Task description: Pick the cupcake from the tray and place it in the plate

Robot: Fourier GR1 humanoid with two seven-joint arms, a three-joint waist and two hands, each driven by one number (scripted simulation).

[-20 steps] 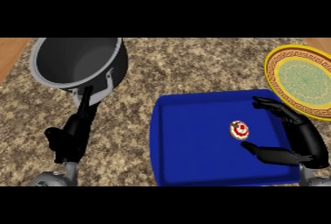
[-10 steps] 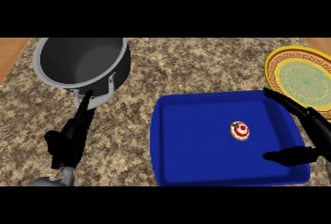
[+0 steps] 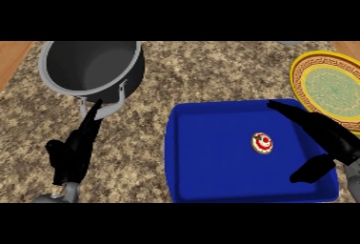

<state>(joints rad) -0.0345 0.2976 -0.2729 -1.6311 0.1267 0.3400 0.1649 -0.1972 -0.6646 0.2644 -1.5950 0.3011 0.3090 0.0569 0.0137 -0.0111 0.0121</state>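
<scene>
A small cupcake [image 3: 262, 143] with red and white icing sits on the blue tray [image 3: 211, 162], right of the tray's middle. My right hand [image 3: 330, 143] hovers over the tray's right edge, open, with straight fingers stretched toward the tray's far right corner and the thumb spread low; it holds nothing and stays apart from the cupcake. The yellow plate [image 3: 330, 86] with a green centre lies beyond the tray at the far right, partly cut off. My left hand [image 3: 76, 150] rests open at the left, fingers pointing up toward the pot.
A dark grey pot [image 3: 91, 66] with a pale rim and handle stands at the back left on the speckled stone counter [image 3: 141, 143]. Wooden strips show at both upper corners.
My right hand now reaches slightly further left over the tray, with its fingers straightening. The cupcake has not moved. The left hand has shifted slightly.
</scene>
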